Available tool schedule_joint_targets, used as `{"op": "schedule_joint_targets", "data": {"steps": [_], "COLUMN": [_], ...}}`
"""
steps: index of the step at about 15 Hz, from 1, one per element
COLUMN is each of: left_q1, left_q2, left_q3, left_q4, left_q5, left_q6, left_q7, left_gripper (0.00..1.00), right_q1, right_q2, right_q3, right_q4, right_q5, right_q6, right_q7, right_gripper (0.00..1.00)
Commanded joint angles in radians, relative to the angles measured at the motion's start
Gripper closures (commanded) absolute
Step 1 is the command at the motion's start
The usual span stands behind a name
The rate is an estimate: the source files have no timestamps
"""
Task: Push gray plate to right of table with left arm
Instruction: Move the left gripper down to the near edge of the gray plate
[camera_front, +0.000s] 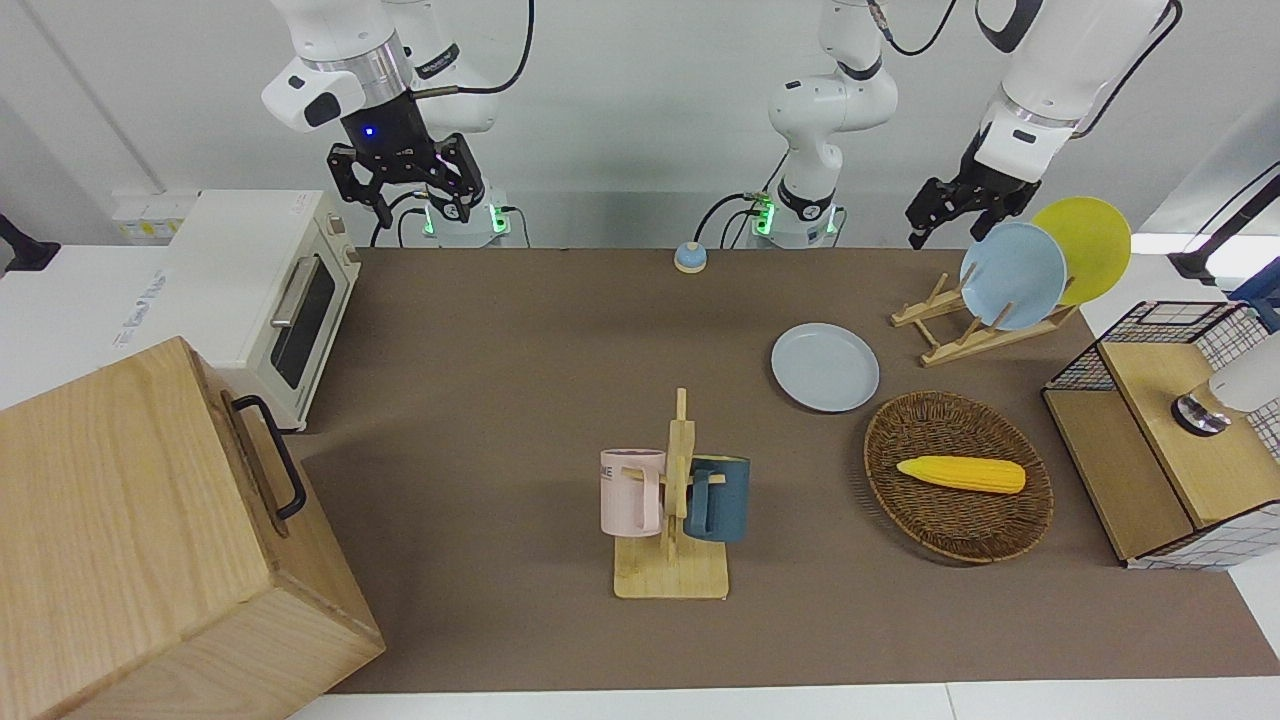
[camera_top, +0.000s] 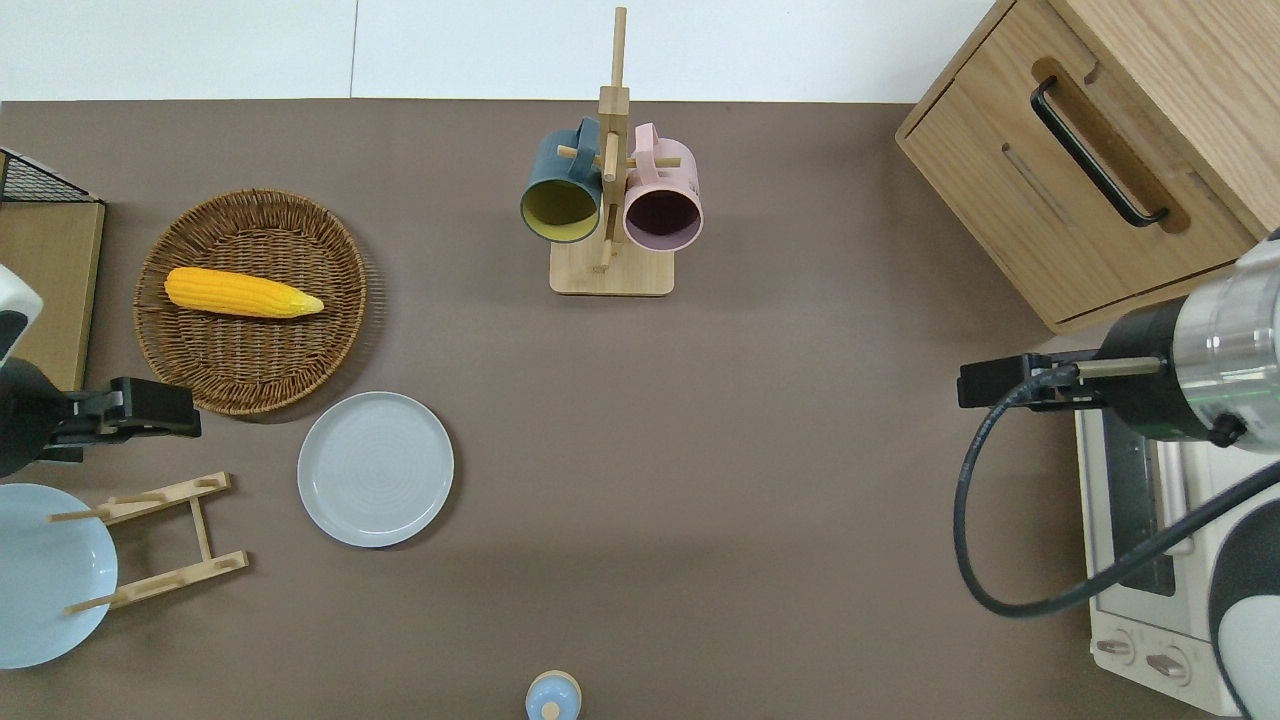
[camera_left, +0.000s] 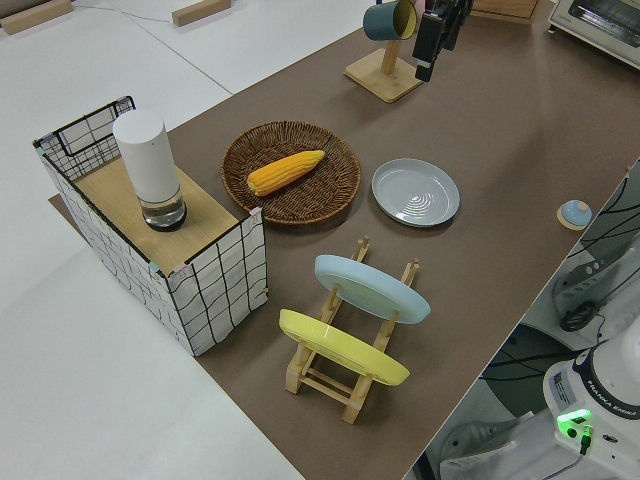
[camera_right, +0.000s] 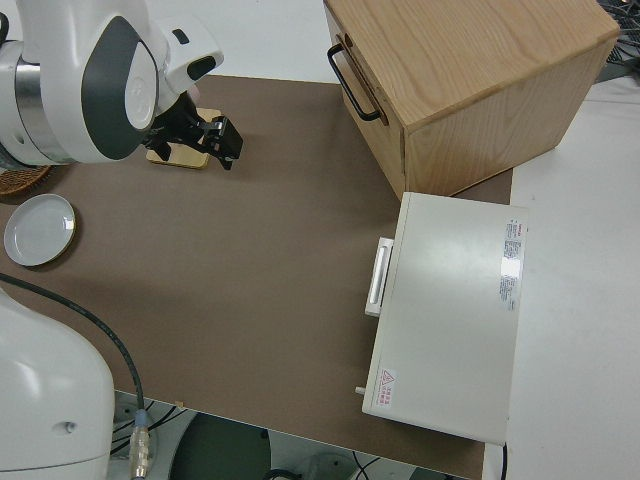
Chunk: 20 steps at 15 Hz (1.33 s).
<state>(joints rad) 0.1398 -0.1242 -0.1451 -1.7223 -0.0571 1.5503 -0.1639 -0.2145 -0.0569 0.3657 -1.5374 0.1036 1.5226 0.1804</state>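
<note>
The gray plate (camera_front: 825, 366) (camera_top: 375, 469) (camera_left: 415, 192) (camera_right: 40, 229) lies flat on the brown table (camera_front: 520, 330), toward the left arm's end. It is a little nearer to the robots than the wicker basket and sits beside the wooden plate rack. My left gripper (camera_front: 925, 215) (camera_top: 185, 412) (camera_left: 430, 50) hangs in the air over the gap between basket and rack, apart from the plate. My right gripper (camera_front: 405, 190) (camera_top: 985, 382) (camera_right: 220, 140) is parked, its jaws spread with nothing in them.
The wicker basket (camera_front: 905, 430) holds a corn cob (camera_front: 962, 473). The plate rack (camera_front: 955, 335) carries a sky-blue and a yellow plate. A mug tree (camera_front: 675, 500) stands mid-table. A wooden cabinet (camera_front: 130, 540), a toaster oven (camera_front: 270, 290) and a wire box (camera_front: 1150, 450) stand at the ends.
</note>
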Motion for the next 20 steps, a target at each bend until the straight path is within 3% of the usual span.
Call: {"op": "schedule_joint_targets", "data": {"steps": [1,20], "left_q1": [0.003,0.015], "left_q2": [-0.006,0.012], "left_q3": [0.001,0.007], "left_q4": [-0.107,-0.582], "left_q5": [0.005,-0.050], "left_q6": [0.080,0.494], "left_q7": [0.006,0.066], "left_gripper": [0.01,0.01], "right_q1": [-0.006,-0.006], "right_q2": [0.006,0.006], "right_q3": [0.004,0.004], "right_q4": [0.014,0.014], "right_q5": [0.016,0.016], "right_q6": [-0.005,-0.005], "right_q7": [0.002,0.002], "right_gripper": [0.005,0.005]}}
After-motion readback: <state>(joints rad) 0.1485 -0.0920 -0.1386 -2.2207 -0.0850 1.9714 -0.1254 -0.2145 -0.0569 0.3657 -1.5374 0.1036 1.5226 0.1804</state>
